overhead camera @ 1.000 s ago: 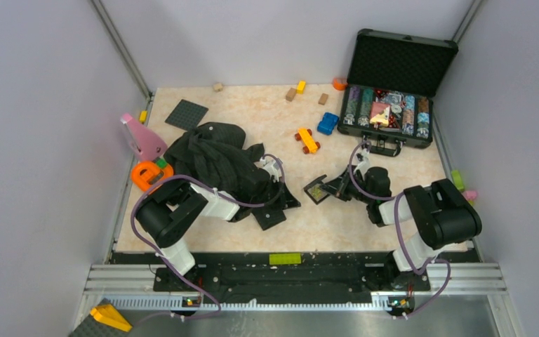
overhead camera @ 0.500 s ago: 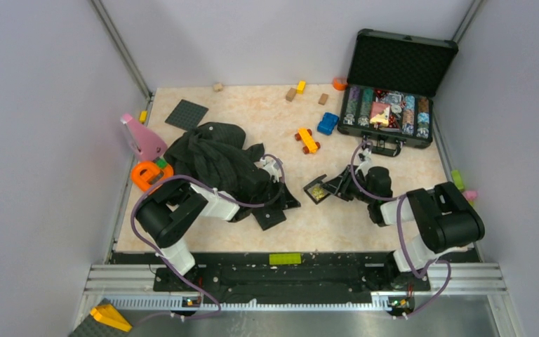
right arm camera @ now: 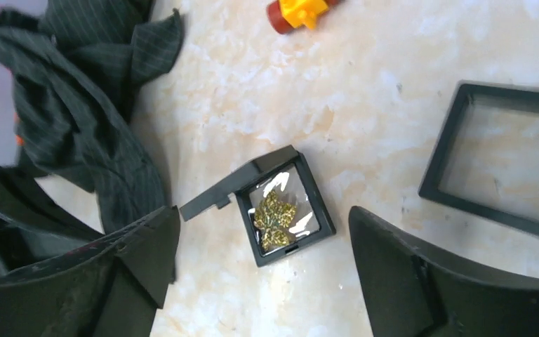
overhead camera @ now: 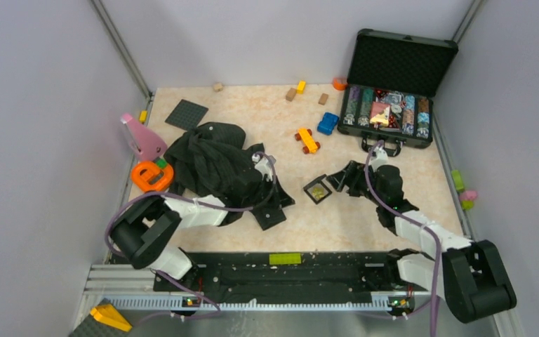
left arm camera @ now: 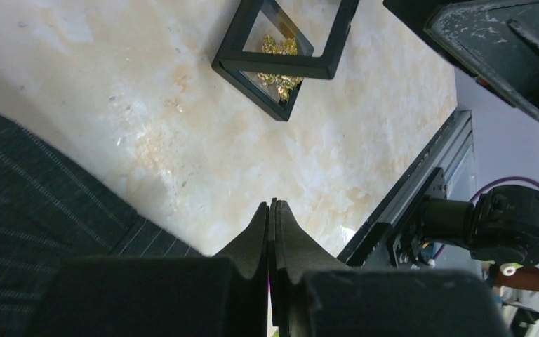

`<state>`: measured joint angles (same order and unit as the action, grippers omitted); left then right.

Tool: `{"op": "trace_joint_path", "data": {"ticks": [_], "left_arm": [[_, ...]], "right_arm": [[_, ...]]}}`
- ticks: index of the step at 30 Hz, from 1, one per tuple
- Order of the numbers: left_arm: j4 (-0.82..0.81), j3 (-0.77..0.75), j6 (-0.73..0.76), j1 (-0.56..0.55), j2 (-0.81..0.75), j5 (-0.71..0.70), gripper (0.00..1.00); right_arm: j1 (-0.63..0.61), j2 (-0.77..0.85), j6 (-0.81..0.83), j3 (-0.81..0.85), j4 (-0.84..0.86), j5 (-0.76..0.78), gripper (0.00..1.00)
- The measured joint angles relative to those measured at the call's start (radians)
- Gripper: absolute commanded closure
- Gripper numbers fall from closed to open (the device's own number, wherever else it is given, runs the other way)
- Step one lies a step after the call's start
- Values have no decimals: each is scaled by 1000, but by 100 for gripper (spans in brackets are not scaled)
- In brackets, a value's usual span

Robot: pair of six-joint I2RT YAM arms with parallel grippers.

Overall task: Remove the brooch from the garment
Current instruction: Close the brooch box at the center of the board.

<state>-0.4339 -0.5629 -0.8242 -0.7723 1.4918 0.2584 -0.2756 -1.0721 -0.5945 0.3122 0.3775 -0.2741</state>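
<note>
One brooch (right arm camera: 274,219), gold and leaf-shaped, lies off the garment (overhead camera: 214,165), inside a small black display box (right arm camera: 317,200) that stands open on the table (overhead camera: 365,217) just right of the garment. The single dark pinstriped shirt is heaped in a crumpled mound. Two more black squares show. An empty frame (right arm camera: 446,144) lies farther right of the garment than the box. The other, a flat piece (overhead camera: 269,217), is the near end of the garment itself. Of the two grippers, the left gripper (left arm camera: 272,207) has its fingers pressed together on nothing, above the garment's right edge. The right gripper (right arm camera: 261,210) is spread wide and grips nothing, poised above the box on the side away from the garment. Two toy cars, one orange (overhead camera: 307,140) and one blue (overhead camera: 328,123), sit beyond the garment to its right. So do three tan blocks (overhead camera: 290,94) and one open chip case (overhead camera: 401,63).
</note>
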Motion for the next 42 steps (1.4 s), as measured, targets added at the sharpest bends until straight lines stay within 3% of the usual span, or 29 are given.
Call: {"op": "trace_joint_path", "data": {"ticks": [8, 17, 29, 36, 42], "left_arm": [[169, 47, 87, -1, -251, -89, 100], [307, 84, 142, -1, -409, -144, 100], [457, 121, 159, 0, -629, -257, 100], [493, 142, 165, -1, -665, -281, 100], [510, 148, 164, -1, -664, -277, 100]], "right_arm": [[-241, -52, 209, 282, -303, 220, 1], [-309, -320, 385, 513, -510, 313, 1], [-483, -391, 497, 638, -618, 463, 2], [-488, -465, 498, 692, -682, 522, 35], [-488, -396, 425, 582, -675, 516, 39]]}}
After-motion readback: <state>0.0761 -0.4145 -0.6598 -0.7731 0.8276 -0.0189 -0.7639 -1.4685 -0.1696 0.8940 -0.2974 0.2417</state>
